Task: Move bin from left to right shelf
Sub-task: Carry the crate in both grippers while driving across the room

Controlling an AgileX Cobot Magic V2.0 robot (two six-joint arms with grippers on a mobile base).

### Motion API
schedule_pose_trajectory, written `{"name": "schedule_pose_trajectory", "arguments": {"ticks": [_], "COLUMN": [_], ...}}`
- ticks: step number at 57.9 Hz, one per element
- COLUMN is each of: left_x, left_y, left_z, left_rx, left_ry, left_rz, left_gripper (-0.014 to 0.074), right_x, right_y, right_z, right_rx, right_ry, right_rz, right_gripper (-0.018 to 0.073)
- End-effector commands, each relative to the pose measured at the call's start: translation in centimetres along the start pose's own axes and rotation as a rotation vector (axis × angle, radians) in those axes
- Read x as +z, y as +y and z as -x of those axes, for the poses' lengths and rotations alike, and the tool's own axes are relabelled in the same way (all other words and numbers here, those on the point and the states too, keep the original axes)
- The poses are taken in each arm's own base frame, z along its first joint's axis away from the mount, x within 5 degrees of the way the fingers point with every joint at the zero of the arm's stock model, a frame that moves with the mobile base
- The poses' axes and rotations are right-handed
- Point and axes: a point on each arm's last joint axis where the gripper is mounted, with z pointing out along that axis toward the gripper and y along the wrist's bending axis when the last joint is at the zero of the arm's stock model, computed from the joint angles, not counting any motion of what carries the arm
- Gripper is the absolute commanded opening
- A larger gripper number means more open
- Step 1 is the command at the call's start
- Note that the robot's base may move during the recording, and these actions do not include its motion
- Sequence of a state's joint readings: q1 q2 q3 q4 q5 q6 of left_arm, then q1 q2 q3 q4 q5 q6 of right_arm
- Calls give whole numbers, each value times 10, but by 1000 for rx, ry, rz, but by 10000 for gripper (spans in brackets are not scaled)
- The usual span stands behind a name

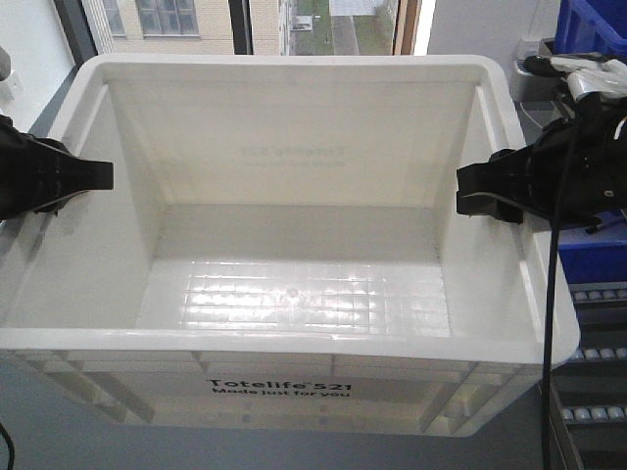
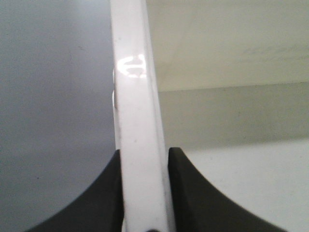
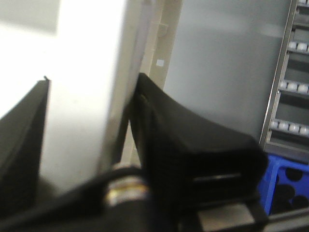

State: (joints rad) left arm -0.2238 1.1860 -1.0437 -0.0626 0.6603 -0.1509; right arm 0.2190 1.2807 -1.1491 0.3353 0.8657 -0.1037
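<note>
The left pincer (image 1: 98, 174) was clenched on the left rim of the bin (image 1: 279, 387); in the left wrist view its two black fingers (image 2: 104, 198) sat on either side of the white rim strip, pressed against it. The bin, a large white tote with a thick rim, ribbed sides and black "Totelife 521 Made just for you" print on its near wall, filled the middle of the front view, open side up and with nothing inside it. It was held between the two arms, and grey floor (image 1: 59, 431) showed below its near corners. Beyond its far rim was a window (image 1: 186, 24) looking out on a building. The right pincer (image 1: 475, 191) was likewise clamped on the bin's right rim, one black finger (image 3: 183, 145) on the outer face of the wall and the other on the inner face. Just right of the bin stood the right shelf (image 1: 596, 294), its grey frame and rows of small white rollers showing at the edge, with blue totes (image 1: 593, 257) beside it.
</note>
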Motion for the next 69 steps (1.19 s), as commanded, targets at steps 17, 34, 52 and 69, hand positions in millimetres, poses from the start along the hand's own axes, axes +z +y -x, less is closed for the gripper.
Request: {"name": "schedule_pose_trajectory", "arguments": {"ticks": [17, 34, 52, 69], "left_x": [-22, -22, -22, -22], "left_y": [-7, -7, -7, -7], "left_z": [22, 22, 22, 22], "left_rx": [4, 4, 4, 4], "left_ry": [-202, -202, -202, -202], "left_rz": [-51, -51, -51, -51], "left_gripper": [-6, -6, -6, -6], "right_x": [-23, -23, -23, -23], "right_y": [8, 8, 8, 8], "right_z": [16, 16, 16, 16], "right_rx": [-36, -36, -36, -36], "right_ry": [-166, -167, -167, -167], "right_rz": [26, 26, 26, 26], "right_gripper": [-4, -4, -4, -4]}}
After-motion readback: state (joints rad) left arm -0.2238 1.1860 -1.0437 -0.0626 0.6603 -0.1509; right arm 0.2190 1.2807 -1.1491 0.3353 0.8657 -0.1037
